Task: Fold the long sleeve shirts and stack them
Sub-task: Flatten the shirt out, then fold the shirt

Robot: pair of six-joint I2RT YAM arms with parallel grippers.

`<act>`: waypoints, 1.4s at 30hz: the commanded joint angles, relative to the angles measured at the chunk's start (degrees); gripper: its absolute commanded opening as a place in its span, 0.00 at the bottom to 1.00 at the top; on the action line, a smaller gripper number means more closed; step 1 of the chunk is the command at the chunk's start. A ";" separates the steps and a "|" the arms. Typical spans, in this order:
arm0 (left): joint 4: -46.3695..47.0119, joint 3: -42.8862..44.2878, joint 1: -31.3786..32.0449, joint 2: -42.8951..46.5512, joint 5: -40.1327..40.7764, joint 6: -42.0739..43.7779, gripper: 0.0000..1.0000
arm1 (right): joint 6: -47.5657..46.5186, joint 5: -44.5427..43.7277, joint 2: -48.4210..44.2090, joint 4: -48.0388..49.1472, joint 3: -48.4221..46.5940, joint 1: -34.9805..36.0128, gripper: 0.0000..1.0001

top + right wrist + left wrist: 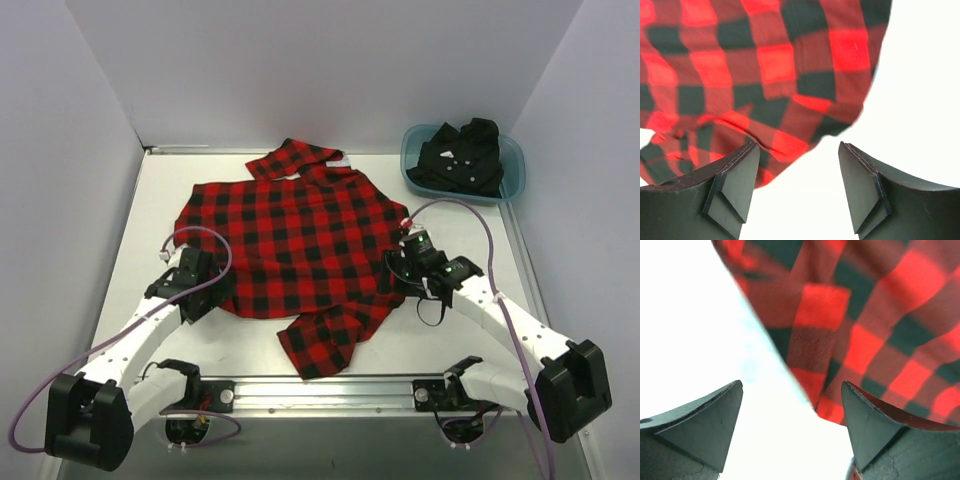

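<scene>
Surface: slick enough, by the look of it, to let cloth slide rather than crease when dragged. White, smooth, matte, walled on three sides.

Flannel shirt: spread wide across the middle of the surface, with one sleeve poking out at the far end and the other askew at the near edge. Likely to fold crooked if lifted unevenly from its two sides. Apt to bunch at the loose near sleeve, or to slip free if pinched by one thin layer. Soft woven red-and-black check, limp, gently rumpled, rounded in outline.

Teal tub: parked in the far right corner, perhaps within range of a knock from a wide swing of the right arm. Rigid plastic, a rounded rectangle.

Black shirt: heaped in the tub, not yet folded. Prone to snagging on the rim or coming out in a tangle. Plain dark cloth with small white marks, lumpy.

Left fingers: spread wide at the shirt's left hem, gripping nothing, with the cloth edge just beside one tip. At risk of closing on bare surface and missing the hem. Dark, matte, wedge-shaped.

Right fingers: likewise wide apart and empty at the right hem, with bare surface in the gap. Same hazard, plus a late grip skewing the fold.
</scene>
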State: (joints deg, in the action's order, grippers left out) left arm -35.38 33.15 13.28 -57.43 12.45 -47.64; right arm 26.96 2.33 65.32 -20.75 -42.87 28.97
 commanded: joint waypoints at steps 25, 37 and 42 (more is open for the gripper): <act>-1.44 2.18 9.31 -5.33 7.24 -8.70 0.17 | 2.83 2.76 -1.60 -2.89 5.87 -7.06 0.63; -9.97 0.26 9.66 7.32 3.29 -9.66 0.16 | 12.05 8.92 7.71 7.74 10.09 -9.20 0.57; -13.40 -0.01 9.75 12.24 2.32 -10.63 0.16 | 13.91 7.17 9.65 11.08 11.84 -9.20 0.51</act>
State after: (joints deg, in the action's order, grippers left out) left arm -44.99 33.01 22.79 -48.03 15.86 -57.01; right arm 37.93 10.22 73.69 -12.14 -32.23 20.18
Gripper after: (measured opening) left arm 0.161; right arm 0.525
